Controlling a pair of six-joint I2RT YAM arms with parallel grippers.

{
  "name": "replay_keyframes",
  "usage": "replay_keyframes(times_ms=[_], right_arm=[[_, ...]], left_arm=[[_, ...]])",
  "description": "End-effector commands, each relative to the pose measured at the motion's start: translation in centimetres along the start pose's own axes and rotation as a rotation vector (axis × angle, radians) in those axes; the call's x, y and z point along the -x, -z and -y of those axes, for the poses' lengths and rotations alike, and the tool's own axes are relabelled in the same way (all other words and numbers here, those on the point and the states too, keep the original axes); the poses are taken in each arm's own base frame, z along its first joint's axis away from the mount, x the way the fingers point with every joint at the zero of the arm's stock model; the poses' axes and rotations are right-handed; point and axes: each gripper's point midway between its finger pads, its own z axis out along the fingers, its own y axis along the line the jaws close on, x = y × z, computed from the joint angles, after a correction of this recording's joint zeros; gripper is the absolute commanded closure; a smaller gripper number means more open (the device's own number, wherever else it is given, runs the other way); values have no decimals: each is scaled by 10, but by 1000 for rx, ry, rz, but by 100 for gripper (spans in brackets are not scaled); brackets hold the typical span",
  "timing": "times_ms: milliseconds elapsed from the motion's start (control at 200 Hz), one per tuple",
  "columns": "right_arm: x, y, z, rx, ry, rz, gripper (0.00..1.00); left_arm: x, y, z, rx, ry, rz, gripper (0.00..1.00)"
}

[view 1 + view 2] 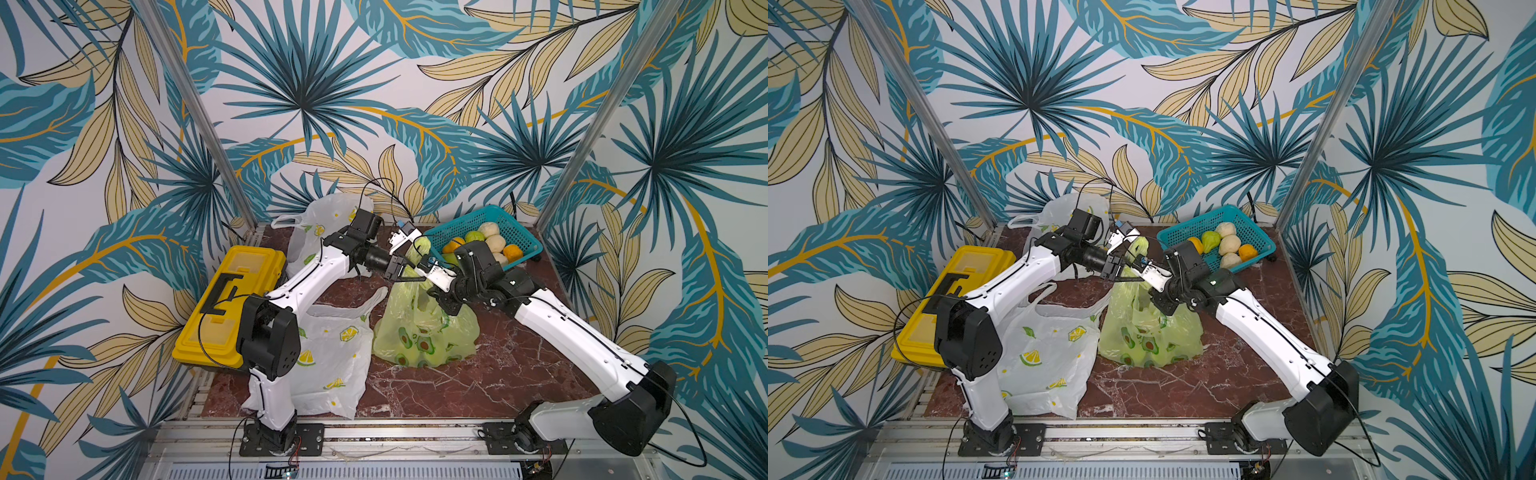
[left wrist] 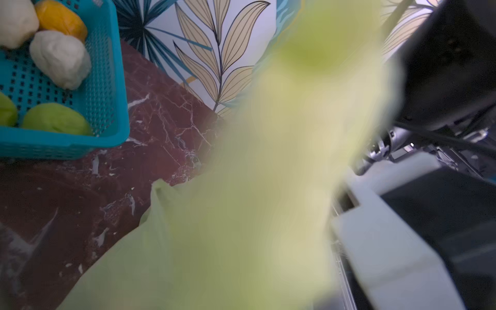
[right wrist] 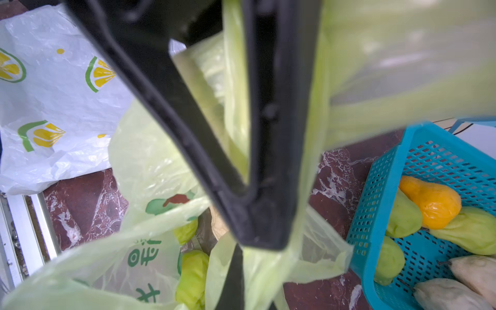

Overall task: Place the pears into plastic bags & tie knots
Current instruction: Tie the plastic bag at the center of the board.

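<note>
green bag (image 3: 150,161), pears (image 3: 192,273) inside, stands with handles clenched in left claw (image 1: 398,268) and right claw (image 3: 261,236).

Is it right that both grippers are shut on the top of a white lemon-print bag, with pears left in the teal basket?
Not quite: the bag is wrong. In both top views the left gripper and right gripper are shut on the top of the light green avocado-print bag; the right wrist view shows its plastic too. The pears are left in the teal basket.

Stretched inward from opposite sides; left end effector (image 1: 397,270) (image 1: 411,279) and right end effector clamped, tips nearly meeting.
</note>
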Motion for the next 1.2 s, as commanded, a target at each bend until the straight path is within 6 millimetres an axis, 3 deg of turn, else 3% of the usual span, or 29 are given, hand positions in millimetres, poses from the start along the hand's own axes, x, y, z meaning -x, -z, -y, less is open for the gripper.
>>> replay_keyframes(times_ms=[0,70,155,300,486,591,731,871,1006,1197], right_arm=[[17,17,11,0,-169,79,80],[26,31,20,46,-336,165,59],[35,40,37,66,-525,244,49],[59,41,55,117,-763,321,45],[92,41,65,187,-838,426,44],[98,35,69,192,-831,405,48],[101,24,70,211,-818,371,62],[97,19,69,208,-796,334,84],[96,31,70,187,-762,356,100],[95,53,69,159,-734,423,100]], left_arm=[[-2,3,-5,27,-7,2,96],[-8,6,-14,80,-14,-2,98],[-8,8,-22,150,-21,-6,98],[-1,8,-25,193,-13,0,97],[-2,2,-23,196,-12,-9,96],[-1,1,-22,194,-13,-10,95],[0,-2,-19,185,-20,-13,95],[4,-1,-20,199,-23,-8,95],[3,5,-20,219,-15,0,89],[-4,6,-22,203,11,-4,82]])
